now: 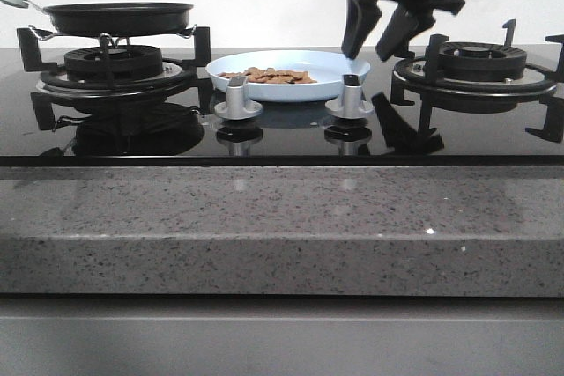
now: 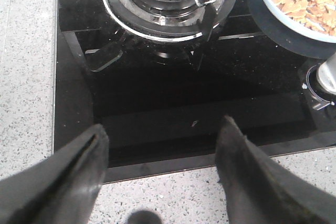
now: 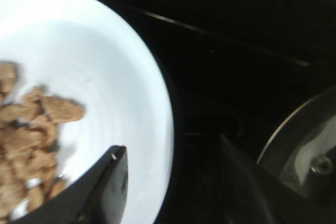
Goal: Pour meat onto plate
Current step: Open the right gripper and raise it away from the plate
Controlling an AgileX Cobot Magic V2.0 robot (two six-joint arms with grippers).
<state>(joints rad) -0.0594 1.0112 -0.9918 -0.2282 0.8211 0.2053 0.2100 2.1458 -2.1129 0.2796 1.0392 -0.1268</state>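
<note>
I see the meat [image 1: 269,76] already lying in a low heap on the plate [image 1: 330,66], which sits on the black glass cooktop [image 1: 282,134] between the two burners, just behind the two silver knobs [image 1: 238,99]. The frying pan [image 1: 119,17] rests on the left burner [image 1: 110,63] and looks empty from this side, so I judge the pouring is done. My right gripper [image 1: 374,46] hangs just above the right rim of the plate with its fingers spread wide and holding nothing. The left gripper [image 2: 160,153] is also wide open and empty, over the near edge of the cooktop. The danger now is the right arm: one finger [image 3: 107,192] hangs over the plate rim in the wrist view — if I lower or swing it left, it may catch the rim, tip the plate and scatter the meat. Moving right carelessly, it may knock the right burner [image 1: 476,63] grate. The smooth glass would let the plate slide easily — so I would lift straight up first.
</note>
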